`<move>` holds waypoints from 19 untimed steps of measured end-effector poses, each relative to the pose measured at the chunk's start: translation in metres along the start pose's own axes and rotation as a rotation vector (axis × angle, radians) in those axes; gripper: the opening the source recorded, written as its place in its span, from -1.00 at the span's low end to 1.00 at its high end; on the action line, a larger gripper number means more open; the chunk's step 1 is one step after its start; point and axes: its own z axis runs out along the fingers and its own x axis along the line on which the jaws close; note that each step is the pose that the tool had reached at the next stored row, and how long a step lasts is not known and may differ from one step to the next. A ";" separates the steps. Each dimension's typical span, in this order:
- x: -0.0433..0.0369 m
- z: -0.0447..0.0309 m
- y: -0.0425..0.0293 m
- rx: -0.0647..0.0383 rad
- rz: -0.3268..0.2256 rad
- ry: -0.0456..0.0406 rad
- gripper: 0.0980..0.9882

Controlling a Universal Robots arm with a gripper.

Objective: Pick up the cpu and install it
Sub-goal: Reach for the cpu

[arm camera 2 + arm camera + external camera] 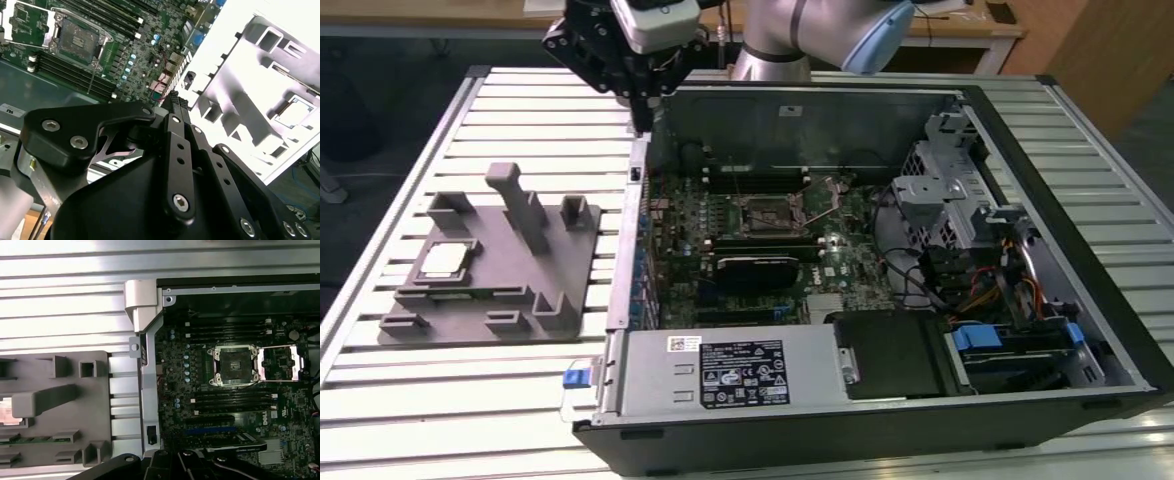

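The cpu (443,262) lies flat in a recess of the grey fixture block (507,300), near the table's (480,400) edge at the exterior view's left, well apart from the gripper (642,118), which hangs over a far corner of the open computer case (787,105), jaws closed together on nothing (the motherboard socket (771,212) stands open).

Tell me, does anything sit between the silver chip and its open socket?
Yes. The computer case's side wall rises between the cpu on the grey fixture and the socket. Above it, nothing visible blocks.
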 end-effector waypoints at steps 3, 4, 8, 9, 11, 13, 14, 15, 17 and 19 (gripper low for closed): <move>0.0038 -0.0001 -0.0003 0.000 0.000 -0.0002 -0.98; 0.0050 -0.0001 -0.0004 0.000 0.000 -0.0002 -0.98; 0.0101 -0.0002 -0.0008 0.000 0.000 -0.0005 -0.98; 0.0115 -0.0003 -0.0009 0.000 0.000 -0.0005 -0.98; 0.0141 -0.0003 -0.0011 0.000 0.000 -0.0006 -0.98; 0.0170 -0.0004 -0.0013 0.000 0.000 -0.0007 -0.98; 0.0184 -0.0005 -0.0014 0.000 0.000 -0.0008 -0.98; 0.0198 -0.0005 -0.0015 0.000 0.000 -0.0008 -0.98; 0.0227 -0.0005 -0.0017 0.000 0.000 -0.0012 -0.98; 0.0256 -0.0006 -0.0019 0.000 0.000 -0.0013 -0.98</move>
